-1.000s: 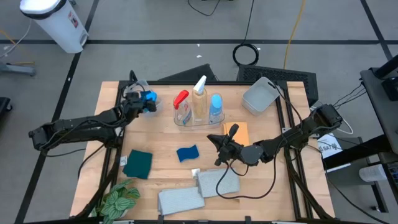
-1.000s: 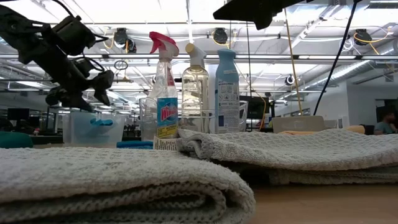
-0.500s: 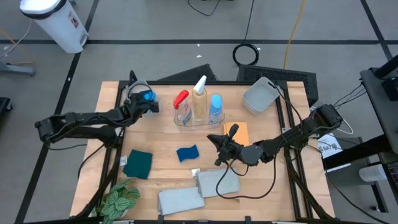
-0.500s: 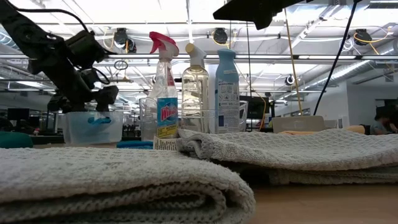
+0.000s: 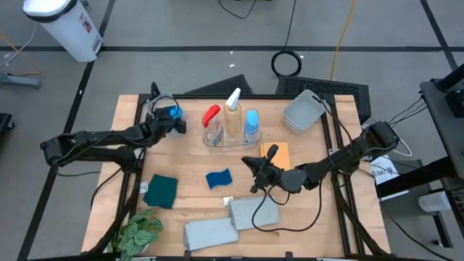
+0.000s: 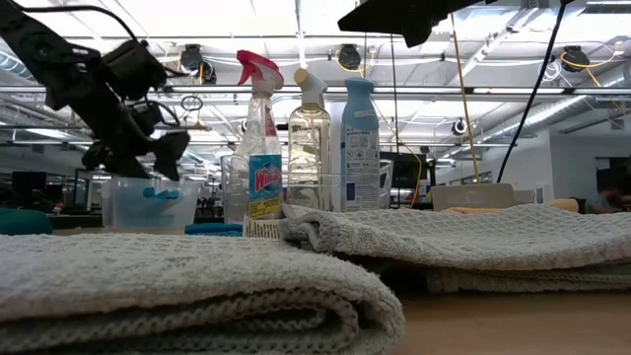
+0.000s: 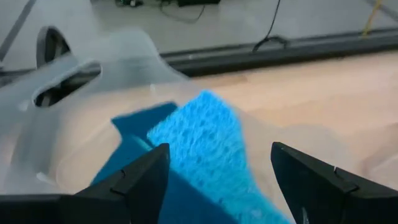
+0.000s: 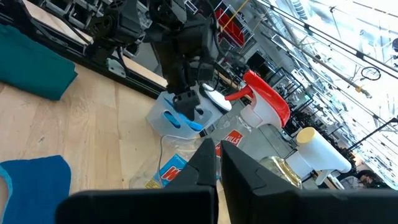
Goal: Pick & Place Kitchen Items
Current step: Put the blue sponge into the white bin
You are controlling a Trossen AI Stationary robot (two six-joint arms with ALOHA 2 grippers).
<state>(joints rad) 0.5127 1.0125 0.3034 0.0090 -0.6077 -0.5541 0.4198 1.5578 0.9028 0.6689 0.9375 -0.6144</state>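
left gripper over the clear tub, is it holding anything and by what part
Nothing is held. The left gripper is open above the bright blue cloth in the clear plastic tub.

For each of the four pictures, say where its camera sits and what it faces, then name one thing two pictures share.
High: overhead, looking down on the table and both arms.
Low: at tabletop height, behind the grey towels, facing the bottles.
Left wrist: between the open left tool fingers, over a blue cloth in a clear tub.
Right wrist: past the shut right tool, toward the left arm.
Shared: the tub shows in both wrist views.
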